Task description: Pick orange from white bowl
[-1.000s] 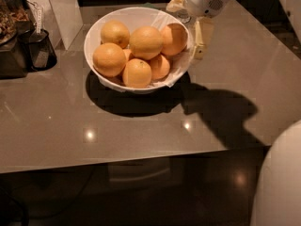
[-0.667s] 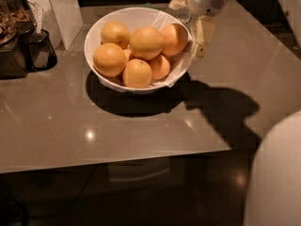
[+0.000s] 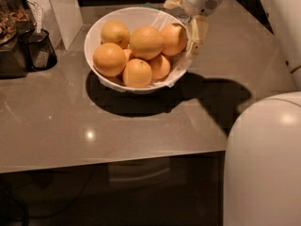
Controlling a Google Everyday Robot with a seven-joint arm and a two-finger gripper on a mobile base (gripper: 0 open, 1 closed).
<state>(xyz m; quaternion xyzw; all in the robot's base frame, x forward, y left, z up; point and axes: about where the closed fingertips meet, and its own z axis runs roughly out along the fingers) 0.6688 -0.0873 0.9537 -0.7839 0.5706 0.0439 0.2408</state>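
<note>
Hardly anything has moved: the cream two-finger gripper (image 3: pixel 184 25) still hangs at the right rim of the wide glossy white bowl (image 3: pixel 136 16), fingers spread, holding nothing. The rightmost round yellow-orange orange (image 3: pixel 173 39) lies beside it in the bowl, not yet gripped.

Gripper (image 3: pixel 181 28): over the white bowl's (image 3: pixel 134 14) far-right rim, fingers (image 3: pixel 197 32) spread, the orange (image 3: pixel 174 39) beside them.
Inside bowl: other oranges (image 3: pixel 146 42) heaped and touching, reachable only from above.
Left: dark cup (image 3: pixel 41 51) and white panel (image 3: pixel 59 8) crowd the far-left counter (image 3: pixel 117 126).
Front and right: bare counter beside the bowl.
Near right: robot's white body (image 3: pixel 263 164) blocks that corner.
</note>
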